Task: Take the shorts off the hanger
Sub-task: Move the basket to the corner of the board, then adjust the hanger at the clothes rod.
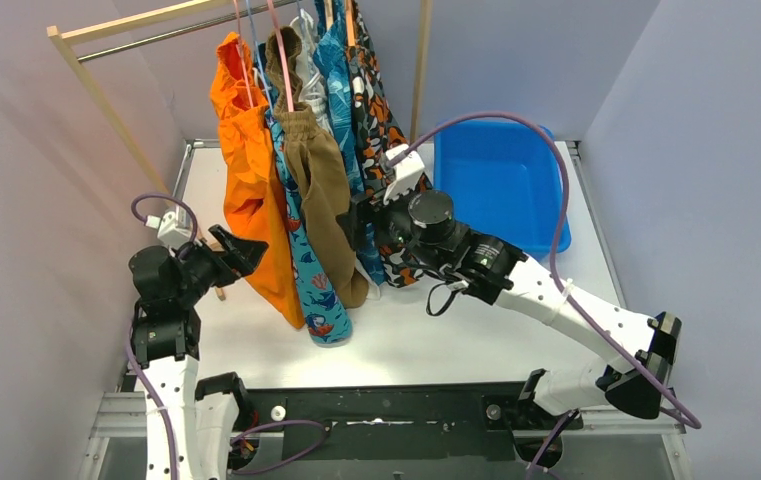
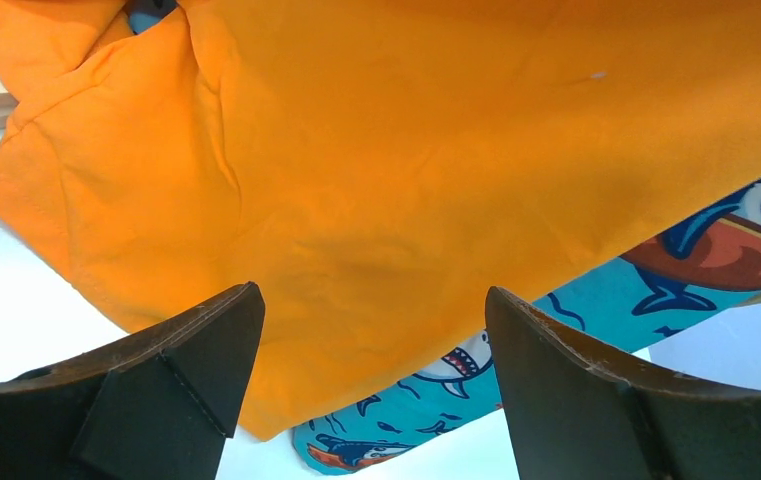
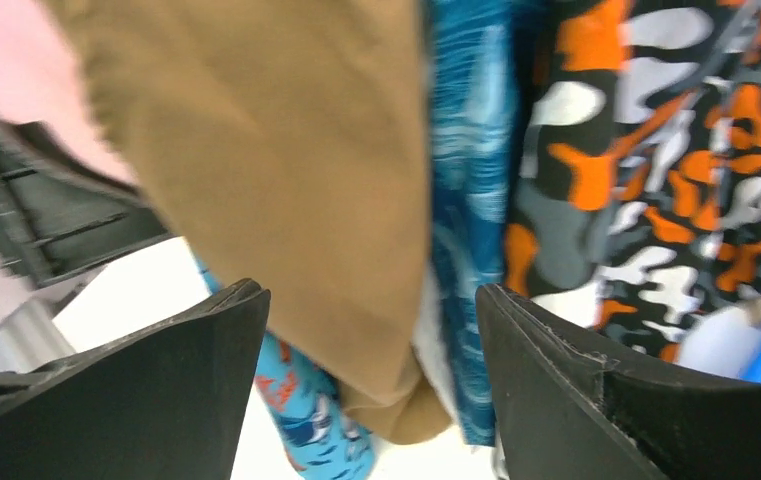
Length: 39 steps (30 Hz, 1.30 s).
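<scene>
Several shorts hang on hangers from a wooden rack (image 1: 96, 85): plain orange (image 1: 248, 180), teal shark-print (image 1: 318, 300), plain brown (image 1: 324, 190), blue patterned (image 1: 338, 70) and orange-black-white camouflage (image 1: 376, 110). My left gripper (image 1: 241, 250) is open, right at the orange shorts' left side; its wrist view shows the orange cloth (image 2: 376, 170) and the shark print (image 2: 426, 400) between the jaws. My right gripper (image 1: 356, 222) is open at the brown shorts' right side; its wrist view shows brown (image 3: 286, 170), blue patterned (image 3: 471, 200) and camouflage (image 3: 646, 180) cloth. The white shorts barely show.
A blue plastic bin (image 1: 501, 180) stands at the back right of the white table (image 1: 476, 330). The rack's slanted wooden leg (image 1: 126, 140) runs down behind my left arm. Grey walls close in both sides.
</scene>
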{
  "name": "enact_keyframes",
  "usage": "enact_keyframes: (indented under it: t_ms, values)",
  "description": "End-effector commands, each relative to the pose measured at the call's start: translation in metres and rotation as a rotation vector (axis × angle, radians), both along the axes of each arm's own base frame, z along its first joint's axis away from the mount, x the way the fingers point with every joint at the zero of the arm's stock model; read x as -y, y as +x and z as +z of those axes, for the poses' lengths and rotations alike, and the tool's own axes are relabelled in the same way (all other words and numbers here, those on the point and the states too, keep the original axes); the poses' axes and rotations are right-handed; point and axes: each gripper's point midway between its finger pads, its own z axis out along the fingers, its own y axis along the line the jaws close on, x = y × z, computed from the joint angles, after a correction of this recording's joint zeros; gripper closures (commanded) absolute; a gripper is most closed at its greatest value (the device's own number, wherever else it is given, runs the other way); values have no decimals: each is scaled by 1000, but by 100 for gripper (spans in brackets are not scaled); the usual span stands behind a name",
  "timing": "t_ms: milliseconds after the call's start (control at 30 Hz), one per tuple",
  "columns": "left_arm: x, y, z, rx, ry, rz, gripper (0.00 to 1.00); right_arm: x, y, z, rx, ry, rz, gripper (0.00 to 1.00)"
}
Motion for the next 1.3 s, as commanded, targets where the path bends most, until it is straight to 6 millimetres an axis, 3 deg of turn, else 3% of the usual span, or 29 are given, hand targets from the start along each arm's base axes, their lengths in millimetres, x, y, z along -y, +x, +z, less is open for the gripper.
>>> enact_keyframes:
  t_ms: [0, 167, 233, 333, 533, 633, 733, 933, 1033, 1267]
  values:
    - [-6, 8, 5, 45, 31, 20, 18, -32, -39, 40, 65, 150, 176, 25]
    - [-31, 14, -7, -2, 94, 152, 18, -88, -104, 56, 92, 172, 404, 34]
    - [-43, 15, -11, -19, 120, 220, 18, -108, -118, 61, 130, 117, 433, 34]
    - [-68, 13, -18, -61, 149, 367, 15, -134, -112, 64, 148, 58, 405, 34]
    - [-96, 3, -29, -110, 202, 524, 11, -151, -48, 64, 213, -93, 139, 30]
    - [-95, 0, -33, -120, 206, 522, 11, -145, -7, 61, 201, -160, -1, 31]
    - [-92, -2, -36, -121, 190, 515, 11, -125, 22, 60, 165, -157, -93, 31]
    - [-85, 0, -40, -116, 181, 478, 11, -105, 46, 59, 134, -131, -75, 28]
    - [-83, 0, -40, -113, 178, 472, 11, -87, 71, 58, 125, -147, -110, 29]
    - [-78, 1, -38, -108, 169, 451, 11, -45, 98, 60, 120, -212, -75, 21]
